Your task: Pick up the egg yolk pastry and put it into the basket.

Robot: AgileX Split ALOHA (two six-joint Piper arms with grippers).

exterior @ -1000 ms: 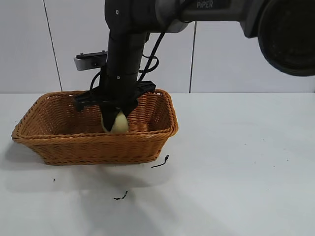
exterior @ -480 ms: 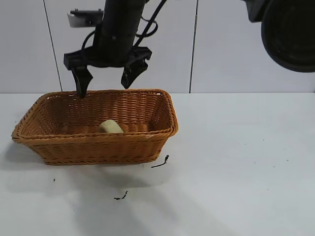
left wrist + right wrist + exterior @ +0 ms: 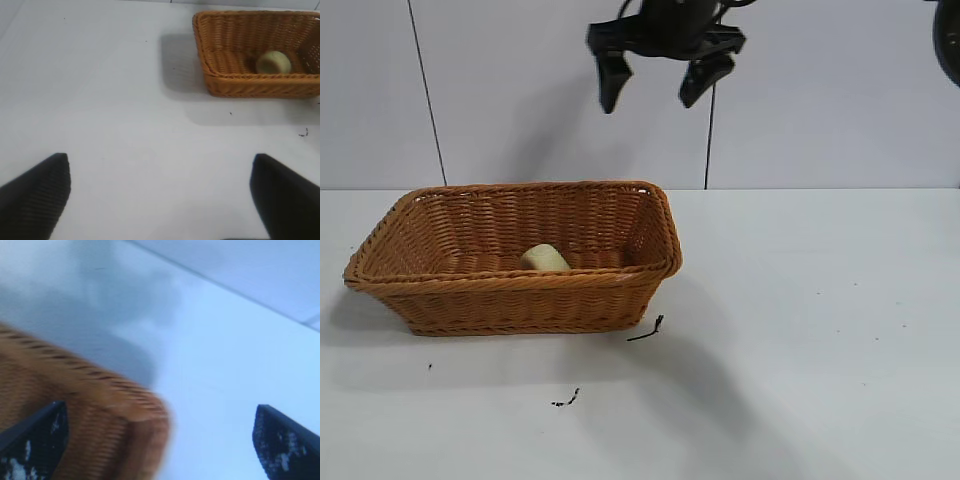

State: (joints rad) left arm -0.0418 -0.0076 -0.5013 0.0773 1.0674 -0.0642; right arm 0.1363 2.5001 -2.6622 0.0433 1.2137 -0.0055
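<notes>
Seemingly done: pastry (image 3: pixel 545 258) lying loose on the floor of the basket (image 3: pixel 520 295), right gripper (image 3: pixel 660 75) empty with jaws spread wide, high above the basket's right end, left gripper (image 3: pixel 160 190) parked wide open well away, nothing left but withdrawing.

The right gripper (image 3: pixel 657 88), a second ago low inside the basket (image 3: pixel 655 262) with its fingers around the egg yolk pastry (image 3: pixel 545 258), has released it, risen and shifted rightward to the top centre of the frame, fingers spread wide. The pastry now lies free on the basket floor.
</notes>
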